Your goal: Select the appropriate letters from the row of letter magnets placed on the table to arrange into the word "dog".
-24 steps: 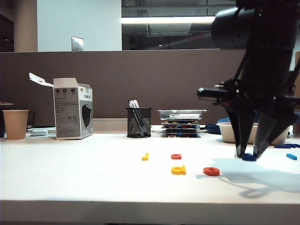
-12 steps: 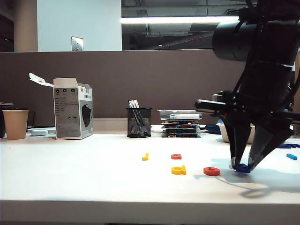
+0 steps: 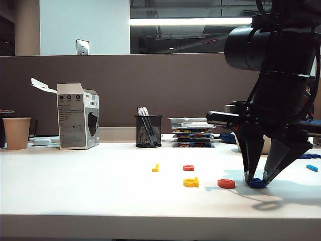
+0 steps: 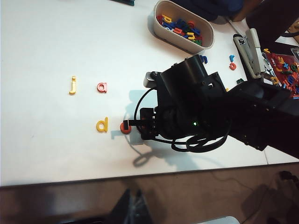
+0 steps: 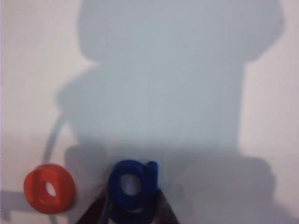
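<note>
Since a second ago the right tool (image 3: 257, 181) has carried the blue g (image 3: 258, 184) leftward and down; it now sits on the desk (image 3: 100, 191) just to the right of the red o (image 3: 226, 184), close beside it but not touching. The right tool's fingers (image 3: 249, 160) stand on either side of the g, their tips low at the desk; whether they grip it or have begun to let go I cannot tell. From the right wrist camera the g (image 5: 132, 189) lies flat beside the o (image 5: 49, 189), with the dark finger tips (image 5: 163, 212) flanking its lower end.

To the left of the o lies the yellow d (image 3: 191, 182), so the three letters read in a line along the near part of the desk. Behind them sit a thin yellow j (image 3: 156, 167) and a small red a (image 3: 188, 167). From the left wrist camera, high above, the d (image 4: 102, 125), the j (image 4: 73, 85) and the a (image 4: 102, 87) show clearly, with the o (image 4: 125, 128) half hidden by the right arm. A bowl (image 4: 205, 44) full of letters stands farther back. The left tool shows only as blurred finger tips at the bottom edge of the left wrist view.
</note>
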Action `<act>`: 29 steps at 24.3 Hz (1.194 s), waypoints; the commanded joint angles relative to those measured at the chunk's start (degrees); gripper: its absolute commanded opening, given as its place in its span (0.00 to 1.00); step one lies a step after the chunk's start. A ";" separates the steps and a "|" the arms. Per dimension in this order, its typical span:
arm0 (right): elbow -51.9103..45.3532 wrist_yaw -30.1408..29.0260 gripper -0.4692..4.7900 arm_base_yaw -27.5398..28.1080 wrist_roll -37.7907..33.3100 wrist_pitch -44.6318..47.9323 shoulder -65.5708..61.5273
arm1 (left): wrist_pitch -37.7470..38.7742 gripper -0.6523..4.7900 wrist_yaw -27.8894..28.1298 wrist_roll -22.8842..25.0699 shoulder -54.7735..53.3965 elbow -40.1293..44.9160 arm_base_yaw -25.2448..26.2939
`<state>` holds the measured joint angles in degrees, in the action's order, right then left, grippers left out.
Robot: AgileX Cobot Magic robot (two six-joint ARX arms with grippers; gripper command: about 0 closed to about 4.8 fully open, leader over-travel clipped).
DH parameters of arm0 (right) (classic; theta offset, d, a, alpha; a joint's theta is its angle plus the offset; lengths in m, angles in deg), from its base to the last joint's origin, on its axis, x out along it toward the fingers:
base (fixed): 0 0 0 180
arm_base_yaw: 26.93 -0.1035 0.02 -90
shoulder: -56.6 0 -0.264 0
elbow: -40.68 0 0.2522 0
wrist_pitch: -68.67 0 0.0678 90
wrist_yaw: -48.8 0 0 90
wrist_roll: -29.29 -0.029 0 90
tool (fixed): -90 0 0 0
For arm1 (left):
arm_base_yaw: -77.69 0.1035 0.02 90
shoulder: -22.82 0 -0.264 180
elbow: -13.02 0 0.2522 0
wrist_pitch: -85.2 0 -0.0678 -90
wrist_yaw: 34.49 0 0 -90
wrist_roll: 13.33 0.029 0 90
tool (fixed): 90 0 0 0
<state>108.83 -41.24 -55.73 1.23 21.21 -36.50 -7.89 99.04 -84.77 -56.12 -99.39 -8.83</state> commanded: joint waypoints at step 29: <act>13.66 2.05 0.43 0.20 3.06 -11.67 8.63 | 0.02 0.11 0.20 0.28 0.11 -0.09 -0.04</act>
<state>121.14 -40.06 -55.71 3.24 10.15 -29.25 -7.89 99.04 -84.77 -56.12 -99.39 -8.83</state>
